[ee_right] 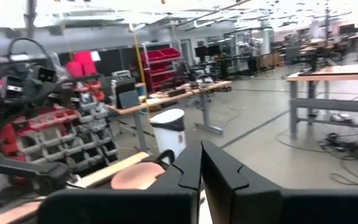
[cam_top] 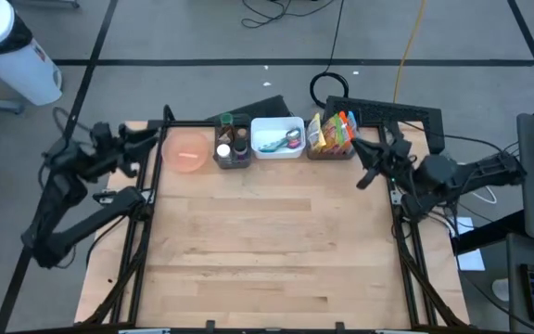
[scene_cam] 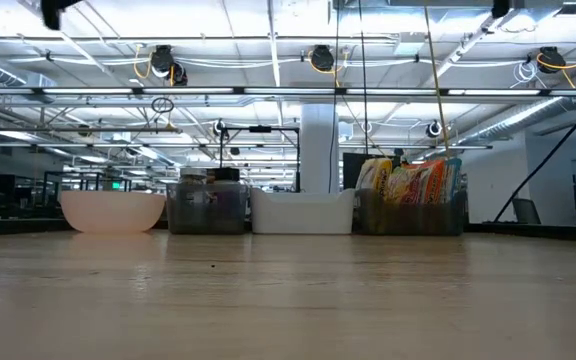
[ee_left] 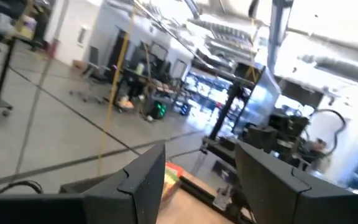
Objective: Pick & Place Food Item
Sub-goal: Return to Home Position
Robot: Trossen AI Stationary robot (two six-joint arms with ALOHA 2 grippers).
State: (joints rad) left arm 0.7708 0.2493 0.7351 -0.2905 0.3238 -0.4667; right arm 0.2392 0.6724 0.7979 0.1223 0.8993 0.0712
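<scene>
Colourful snack packets (cam_top: pixel 332 134) stand upright in a clear bin at the table's far edge, also visible in the low view (scene_cam: pixel 413 185). My right gripper (cam_top: pixel 371 153) hovers just right of that bin, raised above the table, its fingers shut with nothing between them (ee_right: pixel 201 168). My left gripper (cam_top: pixel 146 139) hangs over the table's far left corner beside the pink bowl (cam_top: pixel 188 150). It is open and holds nothing (ee_left: pixel 197 180).
Along the far edge stand the pink bowl (scene_cam: pixel 113 210), a clear bin of bottles (cam_top: pixel 233 144) and a white bin (cam_top: pixel 278 137) with small items. The wooden tabletop (cam_top: pixel 267 241) stretches bare toward the near edge. Black frame rails run along both sides.
</scene>
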